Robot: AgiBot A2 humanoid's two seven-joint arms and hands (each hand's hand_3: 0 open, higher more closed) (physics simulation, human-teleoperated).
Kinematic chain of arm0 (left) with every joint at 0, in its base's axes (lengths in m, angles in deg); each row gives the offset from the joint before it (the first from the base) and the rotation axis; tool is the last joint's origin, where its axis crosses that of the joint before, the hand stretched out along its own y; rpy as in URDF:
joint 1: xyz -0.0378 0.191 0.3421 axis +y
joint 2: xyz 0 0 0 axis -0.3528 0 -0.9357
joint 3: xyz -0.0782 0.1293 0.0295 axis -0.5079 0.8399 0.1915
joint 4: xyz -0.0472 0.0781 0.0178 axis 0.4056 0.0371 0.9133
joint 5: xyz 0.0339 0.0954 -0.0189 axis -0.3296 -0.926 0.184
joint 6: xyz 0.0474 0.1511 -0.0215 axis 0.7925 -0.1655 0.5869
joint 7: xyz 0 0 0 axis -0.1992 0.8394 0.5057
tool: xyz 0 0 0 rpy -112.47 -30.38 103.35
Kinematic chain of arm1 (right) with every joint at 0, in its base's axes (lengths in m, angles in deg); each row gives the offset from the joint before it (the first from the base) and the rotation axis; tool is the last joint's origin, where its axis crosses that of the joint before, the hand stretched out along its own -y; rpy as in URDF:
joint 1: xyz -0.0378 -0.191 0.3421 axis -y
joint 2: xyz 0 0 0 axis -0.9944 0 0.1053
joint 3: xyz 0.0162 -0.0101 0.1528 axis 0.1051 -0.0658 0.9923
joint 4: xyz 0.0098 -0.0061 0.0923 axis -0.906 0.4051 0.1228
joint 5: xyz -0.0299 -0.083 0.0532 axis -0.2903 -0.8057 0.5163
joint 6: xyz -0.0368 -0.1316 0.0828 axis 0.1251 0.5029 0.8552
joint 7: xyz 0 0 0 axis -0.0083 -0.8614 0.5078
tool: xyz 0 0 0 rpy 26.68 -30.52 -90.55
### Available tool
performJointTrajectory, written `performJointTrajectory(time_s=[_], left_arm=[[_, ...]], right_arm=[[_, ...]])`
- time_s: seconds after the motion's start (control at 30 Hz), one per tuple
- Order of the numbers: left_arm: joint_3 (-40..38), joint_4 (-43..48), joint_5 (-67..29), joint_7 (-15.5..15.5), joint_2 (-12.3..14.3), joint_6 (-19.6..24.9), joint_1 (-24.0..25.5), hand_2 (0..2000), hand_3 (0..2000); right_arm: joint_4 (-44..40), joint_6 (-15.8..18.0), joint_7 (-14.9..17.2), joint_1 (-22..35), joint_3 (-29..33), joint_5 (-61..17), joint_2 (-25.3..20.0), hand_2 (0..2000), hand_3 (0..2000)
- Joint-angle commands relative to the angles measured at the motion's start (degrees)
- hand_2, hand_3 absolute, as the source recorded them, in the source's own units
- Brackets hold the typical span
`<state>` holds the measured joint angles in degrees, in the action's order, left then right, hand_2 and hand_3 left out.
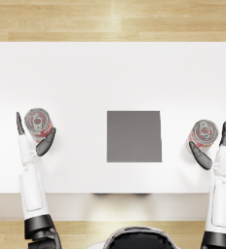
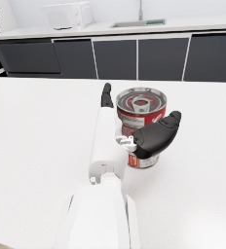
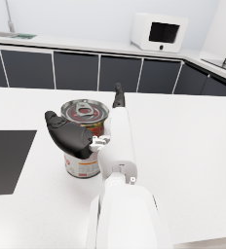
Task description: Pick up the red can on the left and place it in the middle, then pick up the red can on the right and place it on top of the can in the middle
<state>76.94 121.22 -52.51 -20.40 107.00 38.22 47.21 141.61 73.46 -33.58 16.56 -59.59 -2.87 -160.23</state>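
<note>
Two red cans stand upright on the white table (image 1: 85,78). The left can (image 1: 38,123) (image 2: 141,105) sits between the straight fingers (image 1: 20,123) and the thumb (image 1: 47,140) of my left hand (image 1: 31,146) (image 2: 129,138), which is spread around it without a closed grip. The right can (image 1: 204,133) (image 3: 85,111) likewise stands inside my right hand (image 1: 213,158) (image 3: 93,138), with the thumb (image 3: 66,133) on one side and the fingers (image 1: 224,133) on the other. A dark grey square mat (image 1: 134,136) (image 3: 8,155) lies flat in the middle between them, with nothing on it.
The table's front edge (image 1: 113,192) runs beneath both forearms. Beyond the table the wrist views show dark kitchen cabinets (image 2: 115,58), a sink (image 2: 139,22) and a white microwave (image 3: 159,32), all far off.
</note>
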Motion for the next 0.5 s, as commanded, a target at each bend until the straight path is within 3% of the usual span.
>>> performJointTrajectory(time_s=[0.03,0.5], left_arm=[[0.2,-4.1,0.0,0.0,0.0,0.0,-2.8,0,0],[0.0,-13.8,0.0,0.0,1.0,0.0,-8.0,0,0]], right_arm=[[-5.2,0.0,0.0,2.9,-1.1,0.0,-0.2,0,0],[-16.0,0.0,0.0,6.4,-2.1,0.0,-1.8,0,0]])
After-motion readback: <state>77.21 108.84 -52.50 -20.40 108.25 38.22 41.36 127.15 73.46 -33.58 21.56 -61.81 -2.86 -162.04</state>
